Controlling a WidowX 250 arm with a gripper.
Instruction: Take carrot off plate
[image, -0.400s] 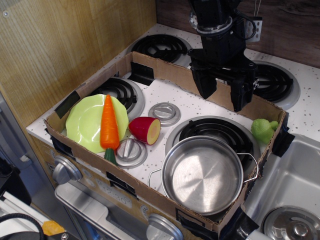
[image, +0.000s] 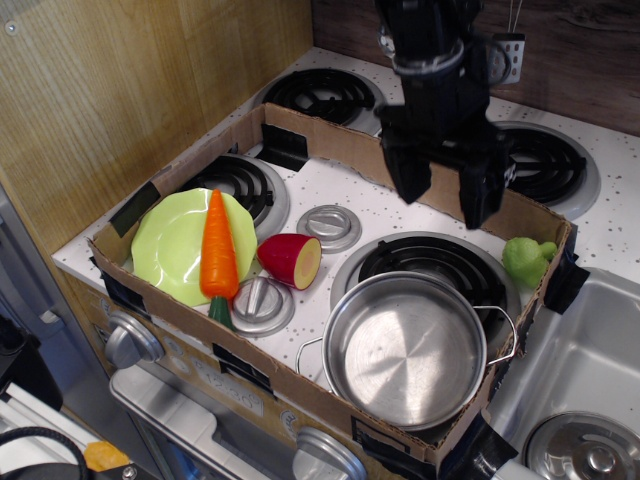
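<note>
Carrot (image: 218, 247) lies lengthwise across the plate (image: 165, 245), thin end toward the back, green stub hanging over the front rim and touching a grey metal disc (image: 262, 305). Looks like hollow glossy plastic: prob. light, stiff, not fragile, but slick and round, so likely to roll or squirt out of a pinch. Best hold, I'd say, is across the thick lower-mid section w/ fingers either side of the long axis; the taper near the back tip gives less to bite on.

End effector (image: 442, 192) hangs released, fingers spread w/ nothing between them, over the back cardboard wall, well apart from the carrot and off to its right.

Room: the cardboard box (image: 330, 140) fences the stove-top bench on all sides; the plate sits in the left front corner, close to the walls. Red-and-yellow fruit piece (image: 291, 259) is just beside the carrot's right. Steel pot (image: 405, 348) fills the front right. Open speckled bench between the burners, near the second disc (image: 329, 227), looks like the easiest drop area. Lift clear of the rim before going sideways.
</note>
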